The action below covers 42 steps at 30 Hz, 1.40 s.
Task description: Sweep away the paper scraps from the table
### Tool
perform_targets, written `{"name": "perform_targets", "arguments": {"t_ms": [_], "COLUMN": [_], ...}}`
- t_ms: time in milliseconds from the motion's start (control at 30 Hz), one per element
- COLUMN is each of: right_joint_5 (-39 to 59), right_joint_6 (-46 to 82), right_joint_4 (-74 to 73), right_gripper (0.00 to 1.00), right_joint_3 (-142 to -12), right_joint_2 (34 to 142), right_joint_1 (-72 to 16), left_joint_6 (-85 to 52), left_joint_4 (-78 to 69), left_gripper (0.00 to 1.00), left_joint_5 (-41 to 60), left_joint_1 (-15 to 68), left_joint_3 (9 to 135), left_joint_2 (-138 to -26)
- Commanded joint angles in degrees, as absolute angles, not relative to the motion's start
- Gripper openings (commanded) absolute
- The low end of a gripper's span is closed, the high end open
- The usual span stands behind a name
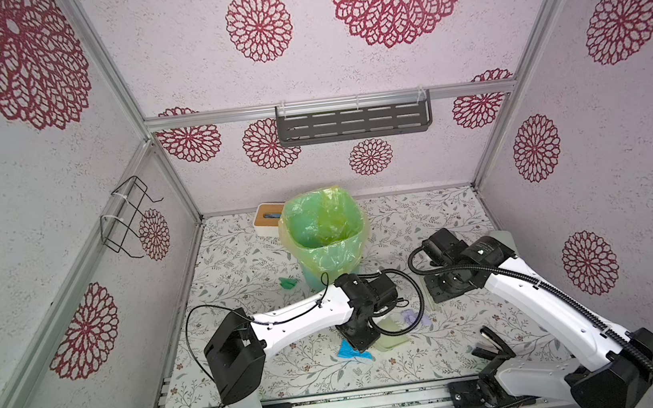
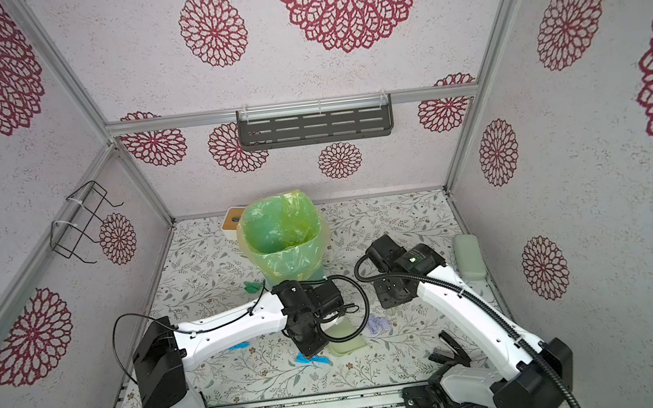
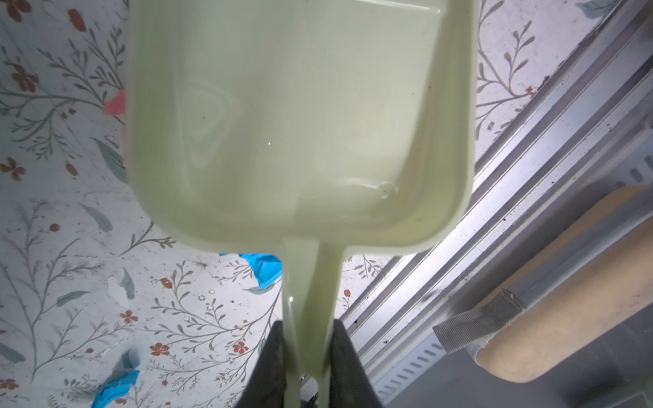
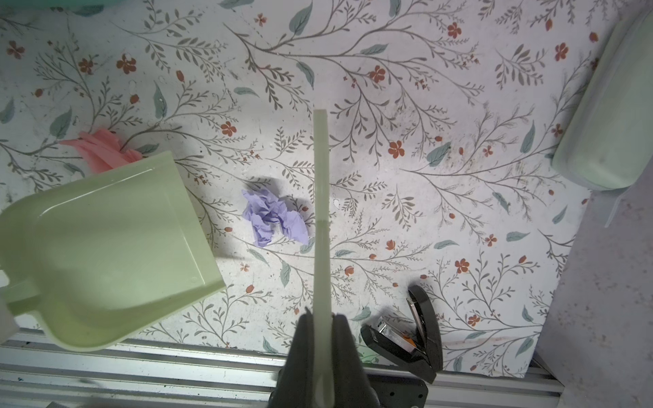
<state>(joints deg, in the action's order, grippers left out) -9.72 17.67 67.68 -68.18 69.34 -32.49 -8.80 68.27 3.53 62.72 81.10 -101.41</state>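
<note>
While the left gripper (image 3: 308, 330) clamps the dustpan (image 3: 300, 123) by its handle and the right gripper (image 4: 321, 319) pinches a thin blade (image 4: 321, 169), the lilac scrap (image 4: 270, 219) looks light and soft, best nudged low, not gripped.

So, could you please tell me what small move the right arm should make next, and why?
Probably nudge the pale green stick, clamped in the right jaws, sideways toward the dustpan held by the left jaws. The lilac scrap lies on the table just beside the stick, between it and the dustpan's open lip, so a short push should carry it in.
</note>
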Motion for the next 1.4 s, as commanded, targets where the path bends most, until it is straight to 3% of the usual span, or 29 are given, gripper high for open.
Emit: {"name": "perform_targets", "arguments": {"t_ms": [0,1367], "right_joint_5": [-9.4,-8.55], "right_joint_6": [19.45,22.68], "right_joint_4": [68.18,67.54], "right_gripper": [0.0,0.0], "right_joint_3": [-67.27,-62.3], "right_joint_2": [68.05,66.3], "right_joint_1": [-32.26,-31.64], "left_joint_6": [-5.87,0.68], "left_joint_4": [69.04,64.17], "left_gripper": [0.12,0.11], "left_joint_5": [1.67,2.45], "left_joint_1": [62.77,58.96], "left_joint_3": [83.31,86.02], "left_joint_2": [-102.58,-109.33]}}
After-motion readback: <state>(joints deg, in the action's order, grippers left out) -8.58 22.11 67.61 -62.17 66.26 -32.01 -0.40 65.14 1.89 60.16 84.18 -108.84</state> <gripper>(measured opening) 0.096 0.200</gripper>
